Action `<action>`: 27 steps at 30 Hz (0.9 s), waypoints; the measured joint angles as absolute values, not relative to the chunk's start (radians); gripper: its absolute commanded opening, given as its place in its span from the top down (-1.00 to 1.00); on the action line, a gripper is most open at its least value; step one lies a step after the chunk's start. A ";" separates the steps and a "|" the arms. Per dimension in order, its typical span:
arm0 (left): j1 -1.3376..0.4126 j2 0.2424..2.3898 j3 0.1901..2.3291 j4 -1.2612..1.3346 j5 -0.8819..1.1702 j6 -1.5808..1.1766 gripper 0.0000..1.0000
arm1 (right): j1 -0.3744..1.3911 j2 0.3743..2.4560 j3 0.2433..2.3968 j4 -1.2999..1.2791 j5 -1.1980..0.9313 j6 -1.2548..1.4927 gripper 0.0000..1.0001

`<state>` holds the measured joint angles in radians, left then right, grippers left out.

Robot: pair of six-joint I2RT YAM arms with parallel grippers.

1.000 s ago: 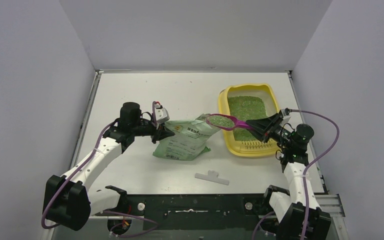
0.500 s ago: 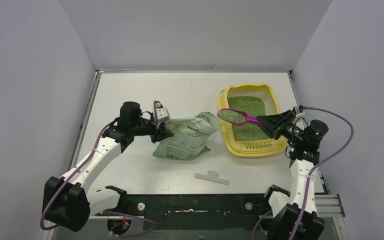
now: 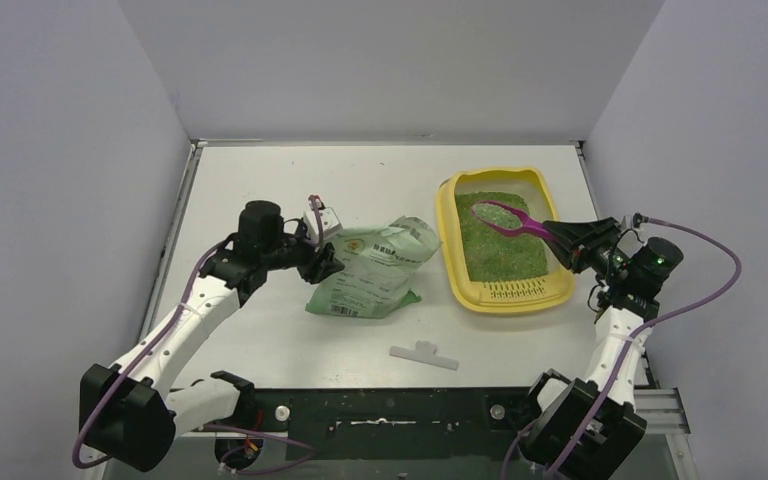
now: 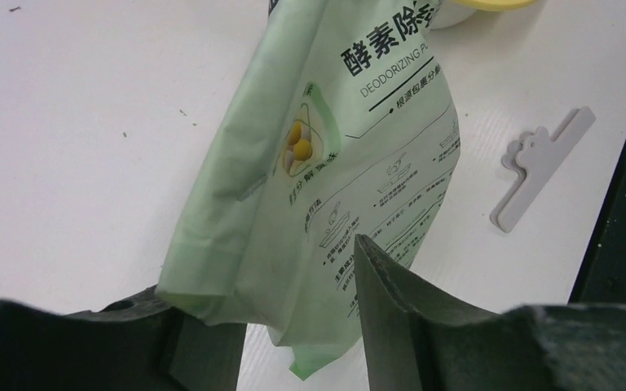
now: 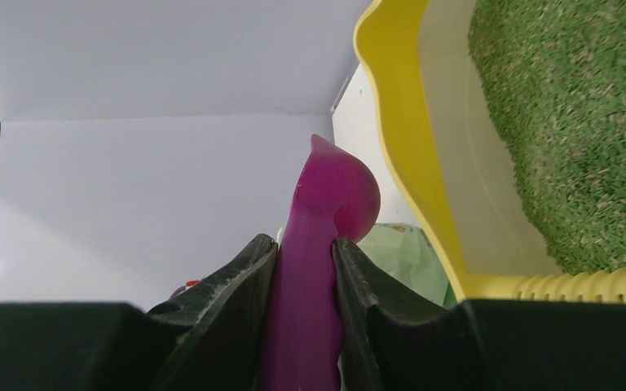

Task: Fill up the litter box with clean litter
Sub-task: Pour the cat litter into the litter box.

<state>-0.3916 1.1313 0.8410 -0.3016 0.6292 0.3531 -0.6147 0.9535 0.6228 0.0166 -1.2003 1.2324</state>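
Right wrist | right gripper (image 5: 303,242) clenched on magenta scoop (image 5: 330,191) | risk: handle twists between jaws, clean litter (image 5: 570,122) spills short of litter box (image 5: 395,130) at claw's right

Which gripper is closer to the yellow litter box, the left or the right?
Right. The right gripper is over the right rim of the litter box, holding the magenta scoop above it. The left gripper is beyond the green bag, apart from the box.

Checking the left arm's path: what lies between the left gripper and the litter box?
The green bag lies between the left gripper and the litter box, its top close to the yellow rim. The top view shows this.
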 measured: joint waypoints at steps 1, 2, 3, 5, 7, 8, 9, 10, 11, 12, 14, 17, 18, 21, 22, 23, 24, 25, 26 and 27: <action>-0.392 1.129 0.844 -0.305 0.616 0.348 0.07 | -0.622 0.957 0.623 0.015 -1.192 1.229 1.00; -0.394 1.126 0.847 -0.310 0.598 0.344 -0.09 | -0.632 0.960 0.622 0.013 -1.184 1.225 1.00; -0.396 1.123 0.850 -0.315 0.582 0.342 -0.14 | -0.642 0.962 0.620 0.012 -1.174 1.221 1.00; -0.401 1.116 0.854 -0.323 0.556 0.339 -0.18 | -0.660 0.963 0.612 0.013 -1.159 1.211 1.00; -0.406 1.108 0.854 -0.330 0.538 0.334 -0.59 | -0.675 0.968 0.601 0.012 -1.147 1.201 1.00; -0.409 1.104 0.854 -0.333 0.529 0.334 -0.67 | -0.682 0.974 0.596 0.009 -1.138 1.190 1.00; -0.412 1.098 0.855 -0.340 0.518 0.329 -0.68 | -0.688 0.984 0.592 0.002 -1.125 1.179 1.00; -0.414 1.097 0.855 -0.342 0.516 0.335 -0.69 | -0.691 0.994 0.590 -0.012 -1.110 1.163 1.00; -0.416 1.093 0.855 -0.345 0.504 0.332 -0.69 | -0.694 1.005 0.590 -0.027 -1.095 1.147 1.00; -0.418 1.090 0.855 -0.349 0.492 0.332 -0.70 | -0.694 1.013 0.590 -0.039 -1.081 1.132 1.00; -0.419 1.081 0.856 -0.355 0.467 0.331 -0.72 | -0.694 1.030 0.591 -0.072 -1.047 1.096 1.00; -0.425 1.074 0.867 -0.373 0.418 0.324 -0.75 | -0.693 1.060 0.597 -0.114 -1.003 1.050 1.00; -0.427 1.072 0.871 -0.375 0.402 0.322 -0.76 | -0.690 1.076 0.604 -0.123 -0.991 1.040 1.00; -0.443 1.057 0.878 -0.382 0.336 0.315 -0.78 | -0.659 1.127 0.639 -0.135 -0.940 1.016 1.00; -0.450 1.050 0.878 -0.383 0.310 0.314 -0.78 | -0.641 1.143 0.654 -0.139 -0.920 1.007 1.00; -0.455 1.044 0.878 -0.383 0.289 0.313 -0.78 | -0.620 1.157 0.671 -0.144 -0.898 1.002 1.00; -0.463 1.036 0.878 -0.383 0.256 0.310 -0.79 | -0.596 1.171 0.688 -0.145 -0.875 0.997 1.00; -0.471 1.026 0.878 -0.382 0.221 0.307 -0.80 | -0.574 1.182 0.701 -0.145 -0.856 0.994 1.00; -0.478 1.012 0.876 -0.379 0.183 0.305 -0.80 | -0.544 1.195 0.719 -0.145 -0.831 0.991 1.00; -0.485 0.994 0.870 -0.370 0.146 0.303 -0.81 | -0.514 1.209 0.737 -0.145 -0.806 0.987 1.00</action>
<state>-0.4854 0.9939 0.8696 -0.3702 0.1463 0.3027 -0.5137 1.2091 0.7372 -0.1452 -0.8062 0.9874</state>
